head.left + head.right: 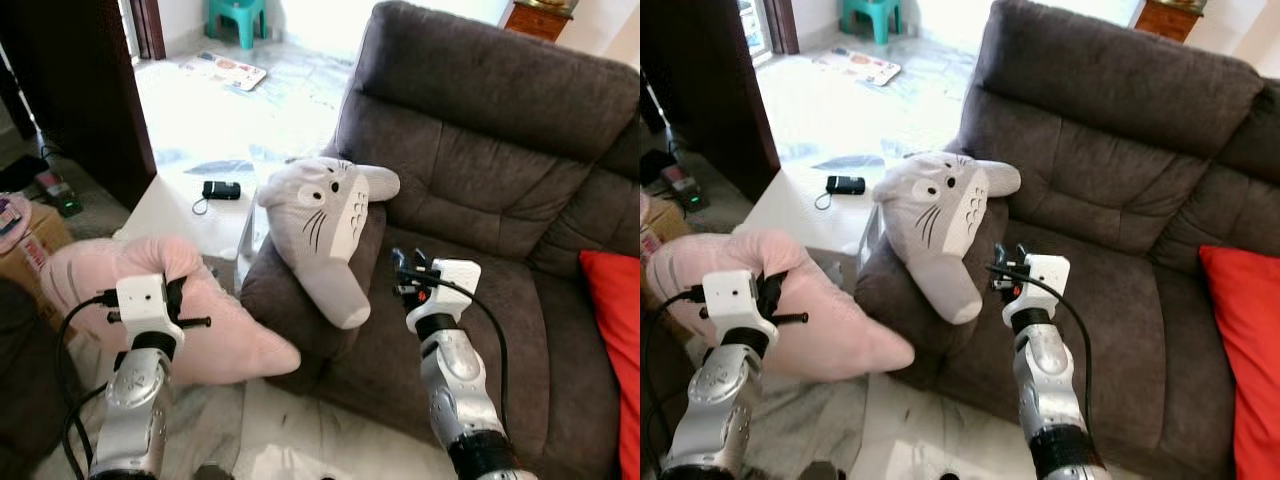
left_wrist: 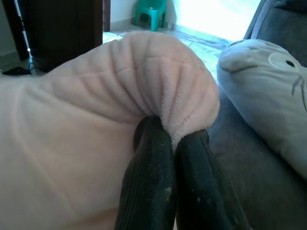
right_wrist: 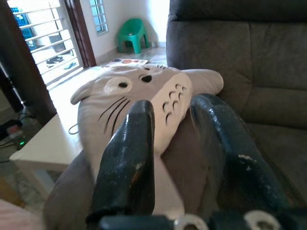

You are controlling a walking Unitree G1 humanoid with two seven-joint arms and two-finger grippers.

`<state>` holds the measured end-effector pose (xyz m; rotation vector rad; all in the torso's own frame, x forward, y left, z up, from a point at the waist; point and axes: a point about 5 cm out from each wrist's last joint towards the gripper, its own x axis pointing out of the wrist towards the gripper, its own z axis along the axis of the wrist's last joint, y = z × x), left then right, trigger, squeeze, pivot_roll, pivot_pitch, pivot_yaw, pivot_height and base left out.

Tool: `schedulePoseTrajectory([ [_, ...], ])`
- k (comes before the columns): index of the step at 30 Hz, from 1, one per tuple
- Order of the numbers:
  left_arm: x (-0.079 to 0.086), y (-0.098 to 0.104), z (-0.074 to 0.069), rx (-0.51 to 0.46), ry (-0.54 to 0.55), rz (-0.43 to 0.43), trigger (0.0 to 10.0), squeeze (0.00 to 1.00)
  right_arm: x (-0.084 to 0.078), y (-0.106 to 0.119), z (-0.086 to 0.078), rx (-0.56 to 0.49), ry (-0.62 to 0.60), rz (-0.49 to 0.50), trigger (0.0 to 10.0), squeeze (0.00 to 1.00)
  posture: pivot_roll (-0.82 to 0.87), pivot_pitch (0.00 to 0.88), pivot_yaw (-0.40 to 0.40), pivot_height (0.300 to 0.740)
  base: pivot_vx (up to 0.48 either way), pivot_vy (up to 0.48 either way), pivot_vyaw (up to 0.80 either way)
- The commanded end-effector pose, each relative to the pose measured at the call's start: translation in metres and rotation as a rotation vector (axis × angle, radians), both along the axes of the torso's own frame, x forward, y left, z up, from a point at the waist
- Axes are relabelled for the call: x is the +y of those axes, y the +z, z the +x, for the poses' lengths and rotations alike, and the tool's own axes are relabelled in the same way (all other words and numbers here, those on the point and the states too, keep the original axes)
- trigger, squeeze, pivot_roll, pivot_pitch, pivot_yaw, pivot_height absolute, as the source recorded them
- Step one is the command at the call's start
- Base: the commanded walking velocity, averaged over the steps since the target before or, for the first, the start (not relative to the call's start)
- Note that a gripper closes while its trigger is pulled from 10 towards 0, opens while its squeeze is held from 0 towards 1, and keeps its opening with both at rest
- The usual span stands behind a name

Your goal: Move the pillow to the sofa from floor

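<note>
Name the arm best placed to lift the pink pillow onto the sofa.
Left. Its end effector is already shut on the pink pillow beside the sofa; the right end effector is open, at the grey plush.

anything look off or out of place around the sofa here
The grey cat pillow lies slumped over the sofa armrest with one end hanging off, not on the seat. The pink pillow is bunched where the left claw pinches its edge, beside the armrest. The right claw is open over the seat.

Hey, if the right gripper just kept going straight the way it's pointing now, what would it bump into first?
Most likely the grey plush pillow lying on the sofa armrest. The right gripper, open, points straight at it, though the gap between them is hard to judge.
</note>
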<state>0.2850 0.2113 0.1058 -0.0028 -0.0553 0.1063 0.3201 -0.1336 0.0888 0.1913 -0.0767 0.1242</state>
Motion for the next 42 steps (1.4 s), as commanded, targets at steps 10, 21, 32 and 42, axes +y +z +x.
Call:
schedulePoseTrajectory([
  [10, -0.006, 0.02, 0.006, -0.096, -0.026, 0.015, 10.0, 0.0, -0.008, -0.001, 0.001, 0.007, -0.013, -0.009, 10.0, 0.0, 0.19, 0.029, -0.146, 0.74, -0.137, 0.0, 0.0],
  [21, -0.005, 0.021, 0.006, -0.102, -0.018, 0.008, 10.0, 0.0, -0.009, 0.0, 0.002, 0.006, -0.011, -0.012, 10.0, 0.0, 0.19, 0.019, -0.152, 0.74, 0.0, 0.0, 0.0],
  [32, -0.005, 0.024, 0.007, -0.109, -0.025, -0.011, 10.0, 0.0, -0.01, 0.0, 0.003, 0.008, -0.009, -0.016, 10.0, 0.0, 0.19, 0.013, -0.154, 0.74, 0.0, 0.0, 0.0],
  [42, -0.012, 0.028, 0.01, -0.12, -0.059, -0.013, 10.0, 0.0, -0.01, 0.0, 0.005, 0.023, -0.014, -0.008, 10.0, 0.0, 0.18, 0.026, -0.156, 0.74, 0.0, 0.0, -0.16],
])
